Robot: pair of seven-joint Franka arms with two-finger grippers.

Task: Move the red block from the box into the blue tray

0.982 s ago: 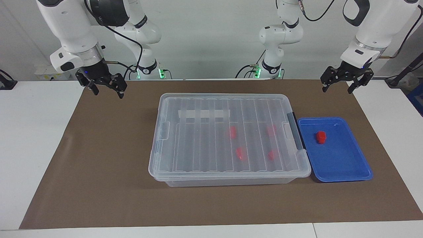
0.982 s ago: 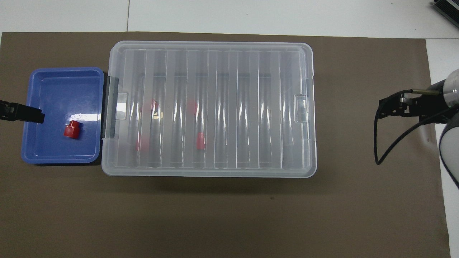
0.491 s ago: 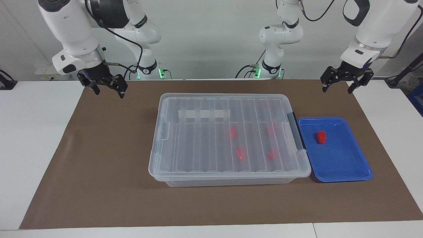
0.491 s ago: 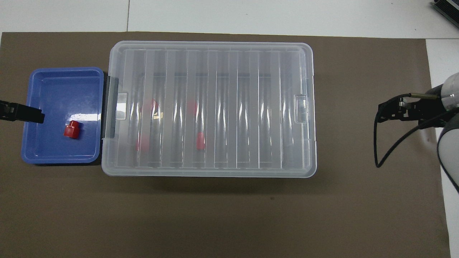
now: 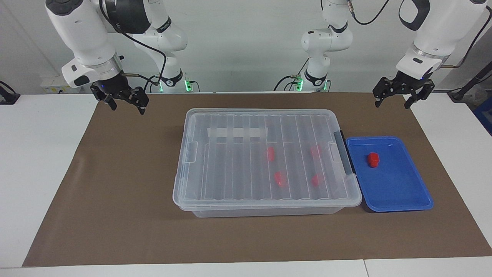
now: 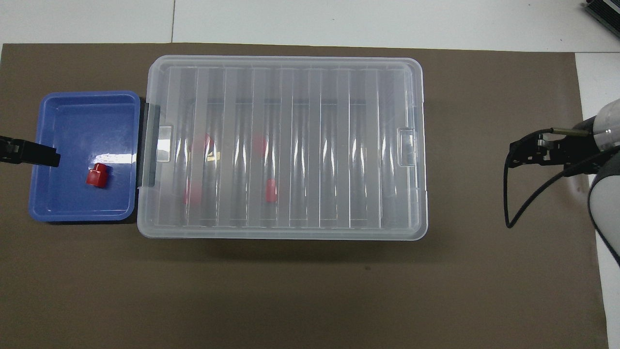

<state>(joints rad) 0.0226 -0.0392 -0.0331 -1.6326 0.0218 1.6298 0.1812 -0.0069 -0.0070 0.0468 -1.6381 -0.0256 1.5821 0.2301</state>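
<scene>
One red block point(image 5: 373, 159) is seen lying loose in the blue tray point(image 5: 399, 200), toward the end of the tray nearer to the robots, so the placing appears to be done. The tray is set just beside the black latch point(image 5: 344, 157) of the clear box point(image 5: 192, 184), at the left arm's end of the worktop; that placing is judged to keep the carry from box to tray short. The ribbed lid point(image 5: 230, 169) is seated flat on the box, which suggests that the box has been closed after the block was taken out. Four red blocks point(image 5: 270, 154) are counted inside, blurred through the lid and gathered in the half of the box nearest the tray. A white tape strip point(image 5: 237, 132) is seen through the lid, on the box's wall nearer to the robots.

Counted in all: five red blocks, one tray, one box with one lid, two arms.

The left gripper point(image 5: 395, 102) is held in the air over the outer side of the blue tray, with its jaws spread and nothing between them. The right gripper point(image 5: 125, 105) is raised over the mat at the right arm's end, well apart from the box, its jaws likewise released and empty. Both arms are judged to be parked clear of the things, as at the end of a task.
</scene>
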